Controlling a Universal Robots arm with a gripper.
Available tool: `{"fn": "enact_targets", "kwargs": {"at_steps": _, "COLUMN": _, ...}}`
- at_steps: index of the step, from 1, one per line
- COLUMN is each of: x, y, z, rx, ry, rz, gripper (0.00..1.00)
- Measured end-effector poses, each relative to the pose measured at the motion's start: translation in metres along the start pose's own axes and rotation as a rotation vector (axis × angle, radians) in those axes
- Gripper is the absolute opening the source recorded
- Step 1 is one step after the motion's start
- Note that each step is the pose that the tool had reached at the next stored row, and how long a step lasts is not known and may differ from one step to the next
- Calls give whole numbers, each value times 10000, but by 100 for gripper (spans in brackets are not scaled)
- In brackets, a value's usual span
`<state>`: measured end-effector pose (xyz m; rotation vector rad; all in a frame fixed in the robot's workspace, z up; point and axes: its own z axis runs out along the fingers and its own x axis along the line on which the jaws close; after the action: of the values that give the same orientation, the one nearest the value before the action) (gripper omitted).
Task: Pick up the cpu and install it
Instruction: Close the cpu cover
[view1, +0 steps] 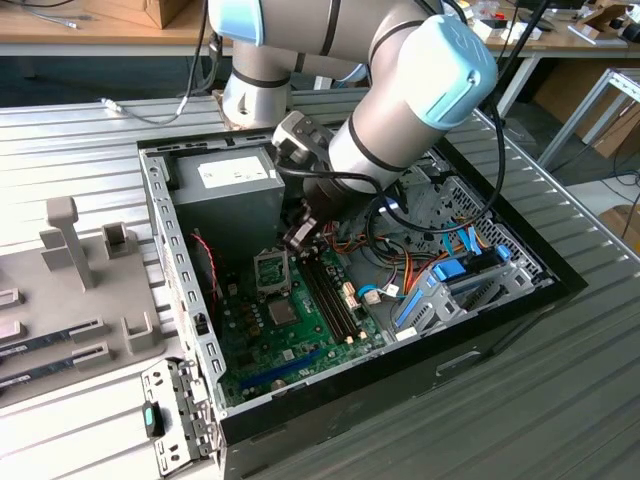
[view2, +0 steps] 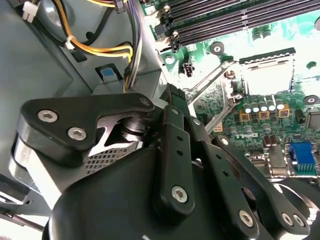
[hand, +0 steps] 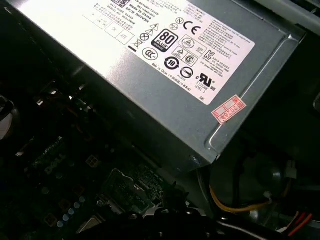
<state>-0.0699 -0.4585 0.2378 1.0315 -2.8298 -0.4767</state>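
Observation:
My gripper (view1: 299, 238) hangs inside the open computer case (view1: 520, 290), just above the green motherboard (view1: 290, 340) and close to the square metal-framed socket (view1: 272, 270). In the second wrist view the black fingers (view2: 176, 145) run together to a point at the gripper (view2: 175, 95), shut with nothing seen between them. The socket (view2: 265, 75) lies beyond the tips, and thin metal bars (view2: 207, 87) of its latch stand out from its frame. A bright pale square fills the socket; I cannot tell whether that is the cpu.
The grey power supply (view1: 225, 190) (hand: 175, 75) stands close beside the gripper. Memory slots (view1: 330, 295) (view2: 235, 22) and coloured cable bundles (view1: 400, 265) (view2: 100, 50) lie on its other side. A grey fixture (view1: 80, 290) sits on the exterior view's left.

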Motion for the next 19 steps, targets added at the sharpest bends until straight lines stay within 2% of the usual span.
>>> {"fn": "enact_targets", "kwargs": {"at_steps": 4, "x": 15, "y": -9, "z": -28, "rx": -62, "ry": -44, "rz": -24, "gripper": 11}}
{"fn": "enact_targets", "kwargs": {"at_steps": 8, "x": 31, "y": -22, "z": -50, "rx": -259, "ry": -199, "rz": -80, "gripper": 11}}
{"fn": "enact_targets", "kwargs": {"at_steps": 10, "x": 38, "y": -30, "z": -53, "rx": -381, "ry": -297, "rz": -113, "gripper": 11}}
{"fn": "enact_targets", "kwargs": {"at_steps": 12, "x": 43, "y": -36, "z": -56, "rx": -446, "ry": -348, "rz": -130, "gripper": 11}}
{"fn": "enact_targets", "kwargs": {"at_steps": 14, "x": 74, "y": -71, "z": -68, "rx": -552, "ry": -432, "rz": -161, "gripper": 11}}
{"fn": "enact_targets", "kwargs": {"at_steps": 17, "x": 78, "y": -83, "z": -70, "rx": -577, "ry": -442, "rz": -166, "gripper": 11}}
{"fn": "enact_targets", "kwargs": {"at_steps": 19, "x": 59, "y": -105, "z": -58, "rx": -605, "ry": -413, "rz": -153, "gripper": 11}}
